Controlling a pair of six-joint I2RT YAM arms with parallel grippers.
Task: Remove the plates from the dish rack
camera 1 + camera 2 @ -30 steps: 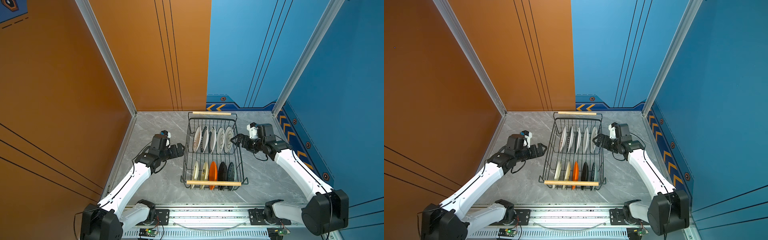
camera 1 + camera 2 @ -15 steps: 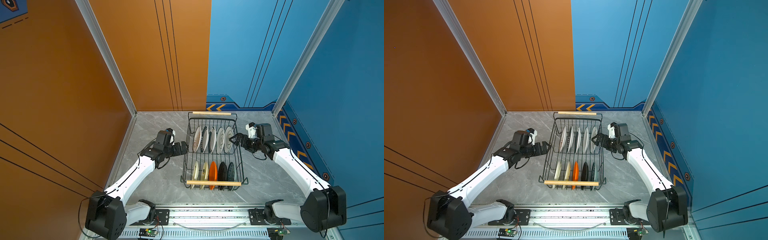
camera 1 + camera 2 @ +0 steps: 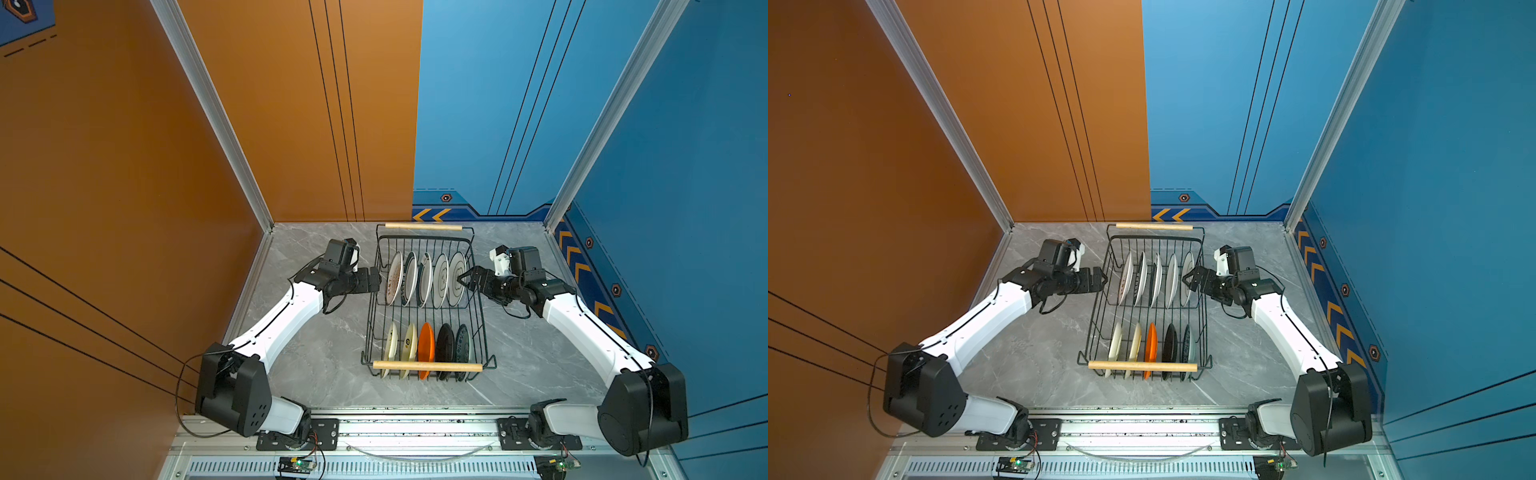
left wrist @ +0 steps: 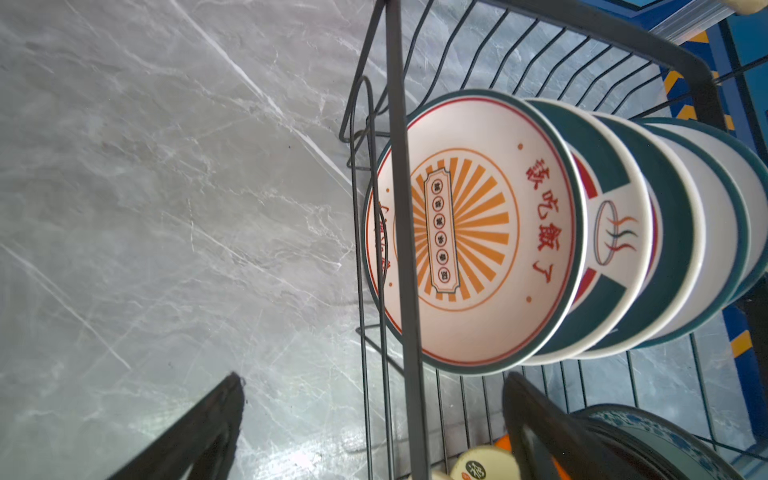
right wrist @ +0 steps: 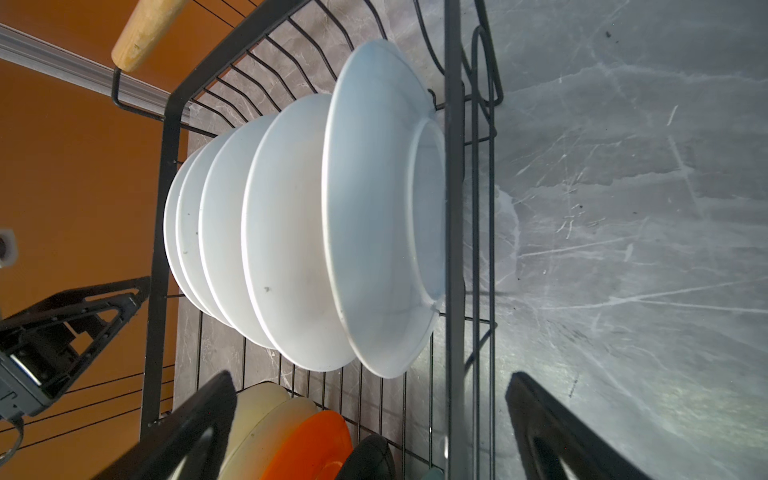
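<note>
Ten plates are stood on edge in two rows inside the dish rack, at the middle of the desk. The left pincer and right pincer are held wide apart at the rack's side rims.

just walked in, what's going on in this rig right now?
Both arms are at the black wire dish rack. All ten dishes stand on edge inside it: five larger plates in the far row, five smaller plates in the near row. The left claw and the right claw are open, one at each side wall beside the far row. Nothing is gripped; no plate is out yet.
</note>
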